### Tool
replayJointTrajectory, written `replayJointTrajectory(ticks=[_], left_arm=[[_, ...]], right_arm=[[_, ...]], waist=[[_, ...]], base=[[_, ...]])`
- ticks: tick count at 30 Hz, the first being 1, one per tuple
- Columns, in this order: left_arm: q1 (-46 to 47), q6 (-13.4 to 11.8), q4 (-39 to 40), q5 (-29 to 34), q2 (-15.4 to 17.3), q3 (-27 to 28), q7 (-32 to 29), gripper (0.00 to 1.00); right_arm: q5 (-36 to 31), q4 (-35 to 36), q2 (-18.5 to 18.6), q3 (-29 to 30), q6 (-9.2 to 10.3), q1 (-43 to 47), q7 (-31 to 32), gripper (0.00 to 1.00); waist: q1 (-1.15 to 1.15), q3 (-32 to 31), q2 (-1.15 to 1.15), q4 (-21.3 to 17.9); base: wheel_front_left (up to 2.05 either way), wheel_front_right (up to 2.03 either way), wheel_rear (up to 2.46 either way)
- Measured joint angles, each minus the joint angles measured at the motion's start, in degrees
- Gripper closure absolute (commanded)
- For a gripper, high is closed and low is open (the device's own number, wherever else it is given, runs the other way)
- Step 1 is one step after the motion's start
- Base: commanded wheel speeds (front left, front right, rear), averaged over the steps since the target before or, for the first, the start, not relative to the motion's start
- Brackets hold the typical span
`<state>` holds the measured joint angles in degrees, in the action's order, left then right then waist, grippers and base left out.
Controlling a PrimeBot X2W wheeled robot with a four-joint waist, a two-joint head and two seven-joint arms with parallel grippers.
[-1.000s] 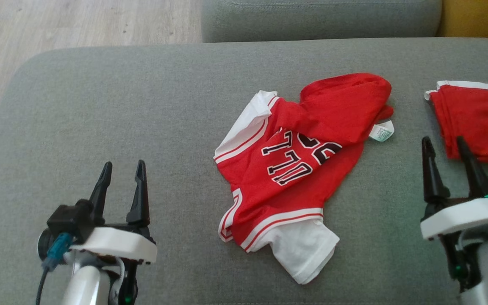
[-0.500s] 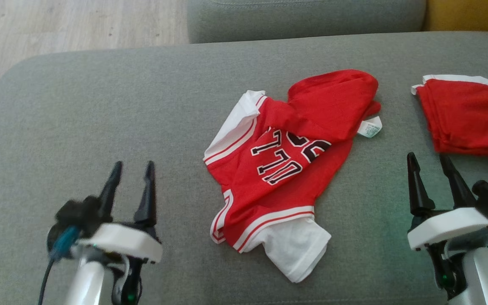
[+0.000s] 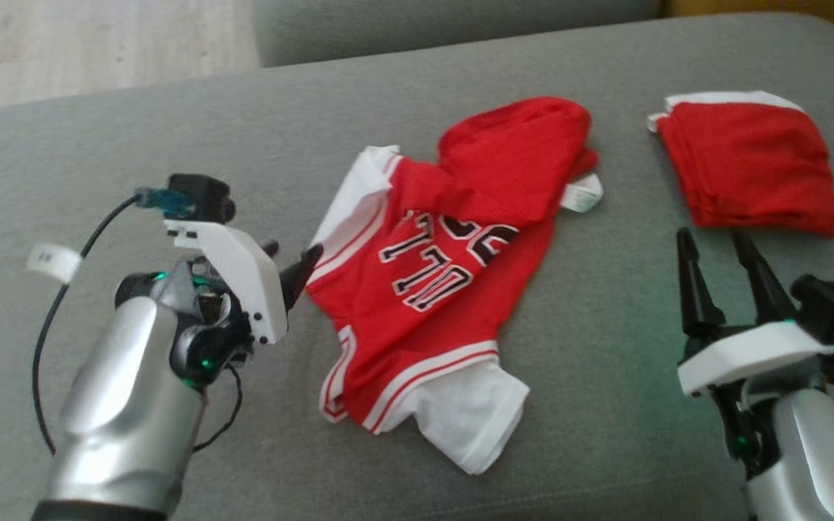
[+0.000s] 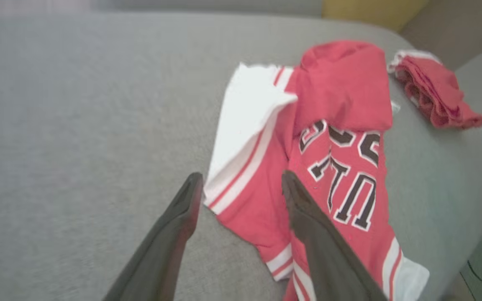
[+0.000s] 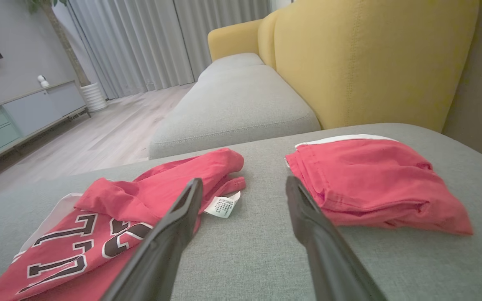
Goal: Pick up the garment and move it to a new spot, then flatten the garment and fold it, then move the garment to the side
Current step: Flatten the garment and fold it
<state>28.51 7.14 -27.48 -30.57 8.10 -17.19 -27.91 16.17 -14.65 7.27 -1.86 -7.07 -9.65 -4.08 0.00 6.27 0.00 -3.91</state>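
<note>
The garment (image 3: 431, 282), a crumpled red jersey with white sleeves and dark lettering, lies in the middle of the grey cushion (image 3: 135, 166). My left gripper (image 3: 292, 255) points sideways at its left white sleeve, tips right at the edge. In the left wrist view that gripper (image 4: 241, 186) is open, and the sleeve corner of the garment (image 4: 249, 125) lies between the spread fingers, ungripped. My right gripper (image 3: 717, 246) stands open and empty to the right of the jersey. In the right wrist view the right gripper (image 5: 243, 184) points at bare cushion beside the garment (image 5: 140, 200).
A folded red piece of clothing (image 3: 750, 166) (image 5: 370, 179) (image 4: 433, 92) lies at the cushion's far right, just beyond my right fingertips. A second grey cushion (image 5: 232, 104) and a yellow backrest (image 5: 370, 58) stand behind. Wooden floor (image 3: 62, 43) lies past the left edge.
My left arm has moved down and turned right, bringing its open fingers to the jersey's left sleeve. The head camera has shifted, sliding the whole picture leftward. The right gripper stays as it was.
</note>
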Motion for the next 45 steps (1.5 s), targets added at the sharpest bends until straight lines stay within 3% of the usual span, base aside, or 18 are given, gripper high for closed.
replayJointTrajectory(ticks=[6, 17, 19, 20, 26, 30, 36, 45], left_arm=[[3.99, 0.00, -8.46, -6.49, 3.30, -5.01, -8.67, 0.00], [9.38, 0.01, -15.52, -11.26, 5.15, -10.02, -11.34, 0.00], [10.00, 0.22, -16.34, -12.02, 5.37, -10.68, -11.23, 0.77], [10.25, 0.35, -16.84, -12.11, 5.57, -11.32, -10.87, 1.00], [12.45, 0.40, -17.27, -12.45, 7.22, -15.85, -9.22, 1.00], [16.10, 0.40, -17.47, -11.90, 10.74, -17.46, -9.15, 1.00], [22.32, 0.30, -20.82, -7.81, 15.46, -17.64, -4.32, 1.00], [29.08, -4.79, -28.75, 0.02, 18.96, -19.50, 4.86, 1.00]], right_arm=[[1.00, -1.13, -0.70, -0.99, 0.00, -2.50, -0.57, 0.00], [1.67, -2.92, -0.75, -1.19, 0.00, -3.47, -1.49, 0.00], [1.68, -3.23, -0.76, -1.22, 0.00, -4.11, -1.62, 0.00], [1.67, -3.27, -0.76, -1.24, 0.00, -4.24, -1.86, 0.00], [1.67, -3.60, -0.74, -1.49, 0.00, -4.25, -1.99, 0.00], [1.67, -3.28, -0.45, -1.77, 0.00, -4.28, -1.98, 0.00], [2.10, -2.36, 0.45, -2.93, 0.00, -5.92, -1.94, 0.00], [2.86, -2.03, 0.74, -4.55, 0.00, -7.67, -1.89, 0.00]], waist=[[0.00, 1.75, 0.00, -3.76], [0.00, 4.08, 0.00, -7.63], [0.00, 4.20, 0.00, -7.75], [0.00, 4.22, 0.00, -7.74], [0.00, 4.19, 0.00, -7.17], [0.00, 4.73, 0.00, -7.02], [0.00, 6.77, 0.00, -7.71], [0.00, 9.81, 0.00, -10.18]], base=[[0.00, 0.00, 0.00], [0.00, 0.00, 0.00], [0.00, 0.00, 0.00], [0.00, 0.00, 0.00], [0.00, 0.00, 0.00], [0.00, 0.00, 0.00], [0.00, 0.00, 0.00], [0.00, 0.00, 0.00]])
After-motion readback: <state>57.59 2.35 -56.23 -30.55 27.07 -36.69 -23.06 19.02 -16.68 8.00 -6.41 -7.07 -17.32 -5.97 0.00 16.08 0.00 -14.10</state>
